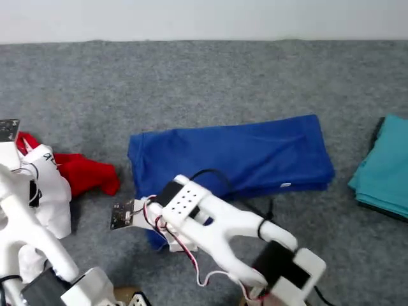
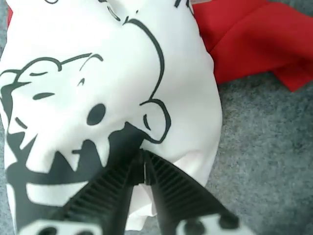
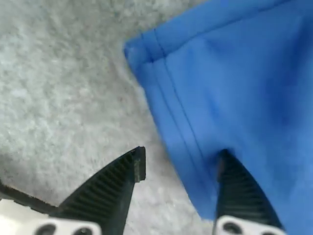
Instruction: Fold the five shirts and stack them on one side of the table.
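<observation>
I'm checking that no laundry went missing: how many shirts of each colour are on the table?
blue shirt: 1
red shirt: 1
white shirt: 1
teal shirt: 1
Total: 4; a dark layer under the teal shirt may be another.

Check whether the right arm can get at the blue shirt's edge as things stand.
Probably yes. The right gripper is open and straddles the blue shirt's hemmed edge, one finger over the cloth, the other over bare carpet; nothing lies between.
</observation>
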